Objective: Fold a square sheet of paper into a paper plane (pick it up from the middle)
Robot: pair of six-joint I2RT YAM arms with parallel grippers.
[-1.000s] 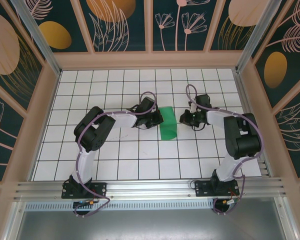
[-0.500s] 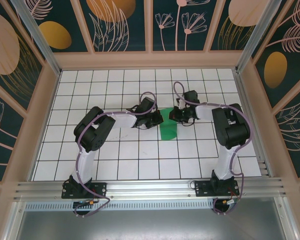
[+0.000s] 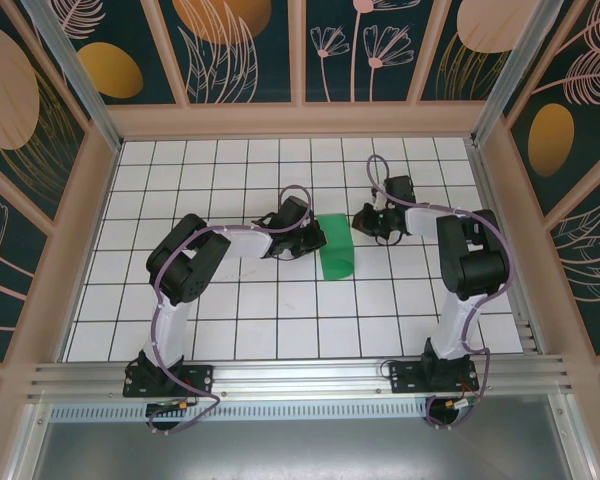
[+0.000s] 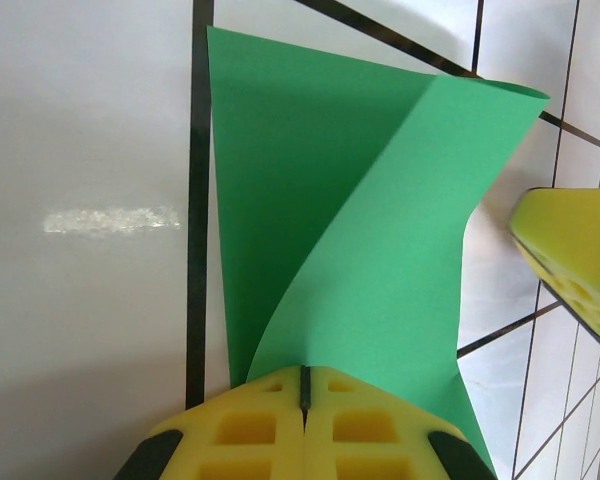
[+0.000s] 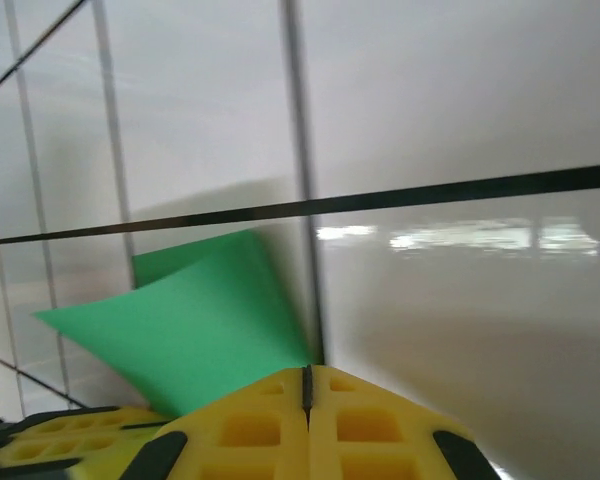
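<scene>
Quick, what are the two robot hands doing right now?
Left gripper: closed, tips on the folded green paper, pinch unclear.
Right gripper: closed, holding nothing.

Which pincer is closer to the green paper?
Left. The left pincer is shut on the green paper at its left edge; the right pincer sits just off its right side, apart.

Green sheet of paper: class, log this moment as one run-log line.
left gripper: shut on square sheet of paper | sheet: part-folded, flap lifted | right gripper: shut, empty, beside sheet
</scene>
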